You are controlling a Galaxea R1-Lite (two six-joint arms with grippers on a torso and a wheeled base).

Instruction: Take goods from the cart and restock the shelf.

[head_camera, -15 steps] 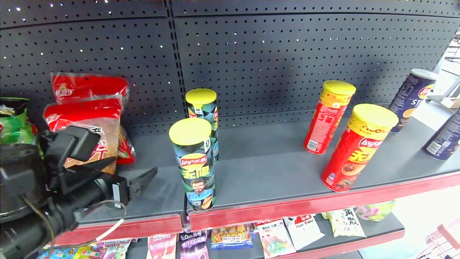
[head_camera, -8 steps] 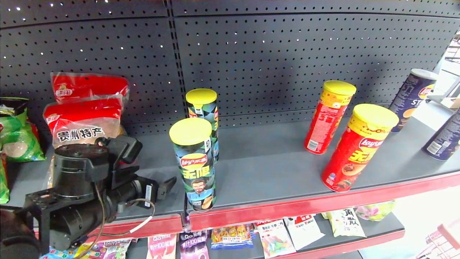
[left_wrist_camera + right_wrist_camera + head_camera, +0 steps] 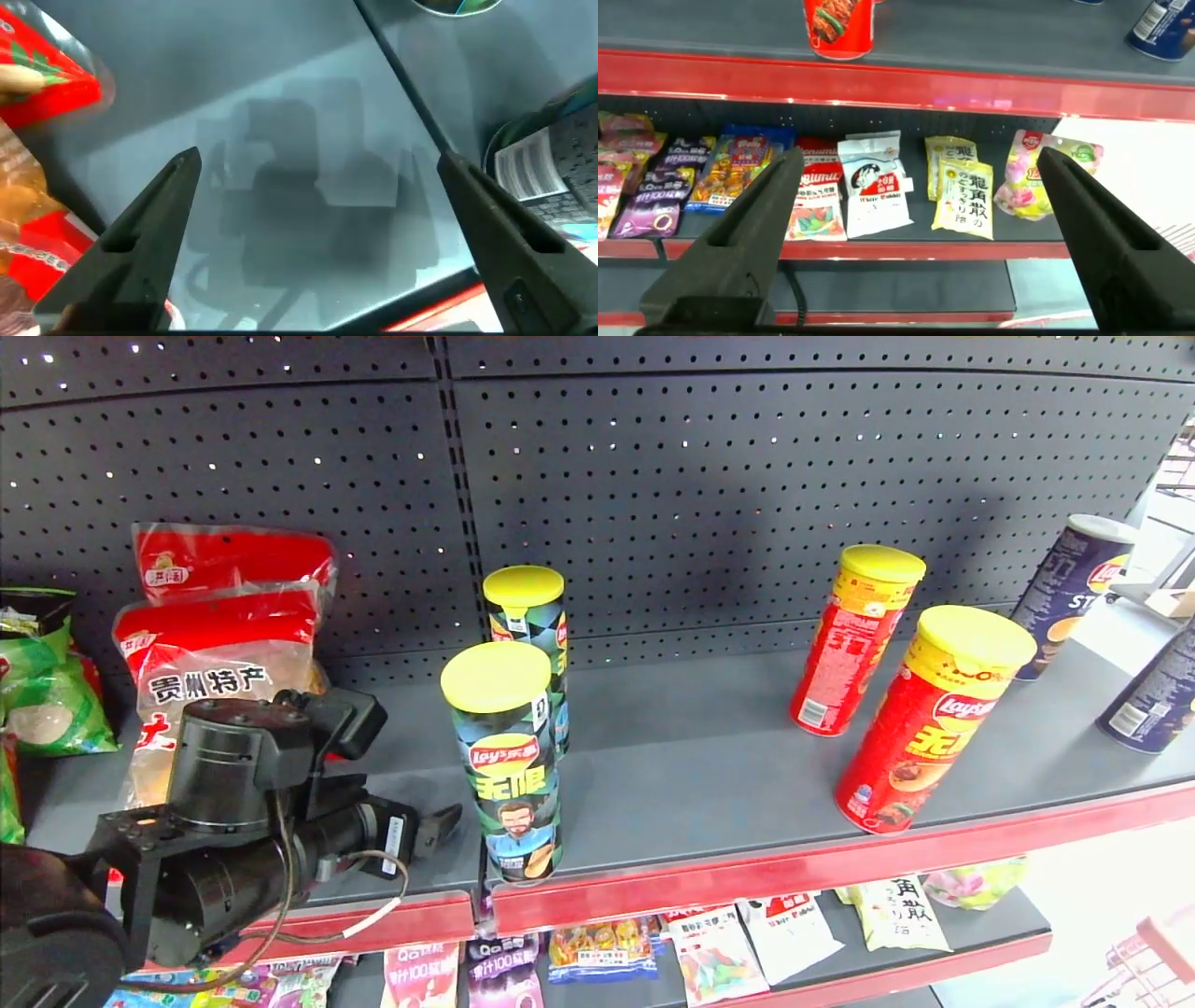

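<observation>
Left gripper (image 3: 318,163) is wide open and empty, low over the shelf (image 3: 700,775), just beside the green chips can (image 3: 509,761) that stands at the front edge. Right gripper (image 3: 920,154) is open and empty too.

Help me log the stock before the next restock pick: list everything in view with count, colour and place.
upper shelf: 1, dark grey, red front edge
lower shelf: 1, red front edge, beneath it
back panel: dark grey, perforated, behind the upper shelf
green-black cans: 2, yellow lids, left of centre, one behind the other
red cans: 2, yellow lids, right of centre
dark blue cans: 2, far right
red bags: 2, left, against the back panel
green bag: at least 1, far left
small packets: several, mixed colours, lower shelf
left end effector: black, open, over the upper shelf between the red bags and the front green-black can
right end effector: black, open, facing the lower shelf
</observation>
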